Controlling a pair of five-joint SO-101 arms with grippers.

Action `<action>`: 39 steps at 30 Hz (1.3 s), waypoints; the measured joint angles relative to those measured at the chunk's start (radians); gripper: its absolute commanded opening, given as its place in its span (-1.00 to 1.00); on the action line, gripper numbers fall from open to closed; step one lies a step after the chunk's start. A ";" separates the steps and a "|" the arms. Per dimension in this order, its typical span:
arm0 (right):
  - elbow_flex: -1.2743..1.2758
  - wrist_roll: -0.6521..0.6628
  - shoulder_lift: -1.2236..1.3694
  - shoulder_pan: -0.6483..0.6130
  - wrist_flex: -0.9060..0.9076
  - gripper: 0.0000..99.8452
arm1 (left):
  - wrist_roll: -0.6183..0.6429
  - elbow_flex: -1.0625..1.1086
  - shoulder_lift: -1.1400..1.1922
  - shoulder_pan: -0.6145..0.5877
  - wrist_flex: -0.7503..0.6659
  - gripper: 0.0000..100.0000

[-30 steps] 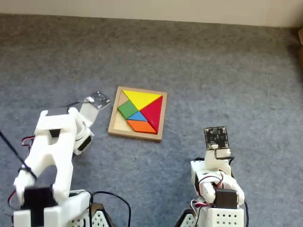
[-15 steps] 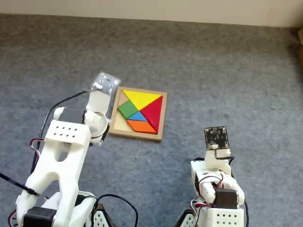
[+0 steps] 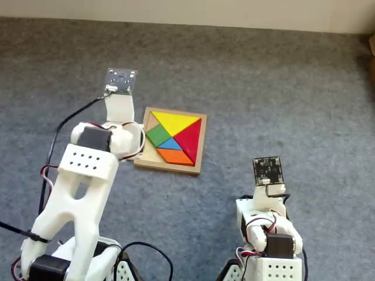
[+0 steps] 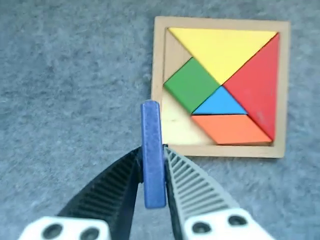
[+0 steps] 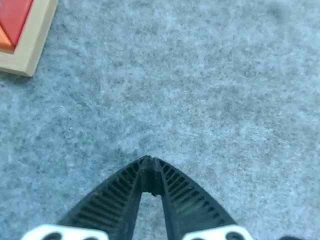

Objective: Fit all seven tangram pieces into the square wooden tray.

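Carpet (image 3: 281,88), grey, runs to a pale strip (image 3: 187,10) at the far edge and lies open around the wooden tray (image 3: 170,167), which holds yellow triangle (image 4: 222,47), red triangle (image 4: 255,85), green square (image 4: 191,85), light-blue triangle (image 4: 220,104) and orange parallelogram (image 4: 231,128); bare wood shows beside the square. Left gripper (image 4: 152,150) clamps a dark-blue piece (image 4: 151,122) on edge by that side; right gripper (image 5: 149,162), pinched empty, hangs over carpet

The bench (image 3: 281,88) is covered all over in grey, felt-like cloth. A pale beige strip (image 3: 234,14) runs along its far edge. The light is soft and even.
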 measured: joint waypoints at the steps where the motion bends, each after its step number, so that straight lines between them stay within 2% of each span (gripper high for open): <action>1: 0.000 0.000 0.000 0.000 0.000 -0.97 | 0.006 0.000 0.000 0.009 -0.015 -0.99; 6: 0.000 0.000 0.000 0.000 0.000 -0.97 | 0.009 -0.020 0.066 0.014 -0.069 -0.99; 11: 0.000 0.000 0.000 0.000 0.000 -0.97 | 0.043 -0.103 0.261 0.015 -0.075 -0.99; 15: 0.000 0.000 0.000 0.000 0.000 -0.97 | 0.083 -0.150 0.301 0.015 -0.068 -0.99; 19: 0.000 0.000 0.000 0.000 0.000 -0.97 | 0.189 -0.161 0.311 0.015 -0.068 -0.98; 24: 0.000 0.000 0.000 0.000 0.000 -0.97 | 0.327 -0.161 0.338 0.043 -0.068 -0.82; 28: 0.000 0.000 0.000 0.000 0.000 -0.97 | 0.428 -0.169 0.414 0.058 -0.068 -0.80; 39: 0.000 0.000 0.000 0.000 0.000 -0.97 | 0.454 -0.305 0.586 0.058 -0.064 -0.80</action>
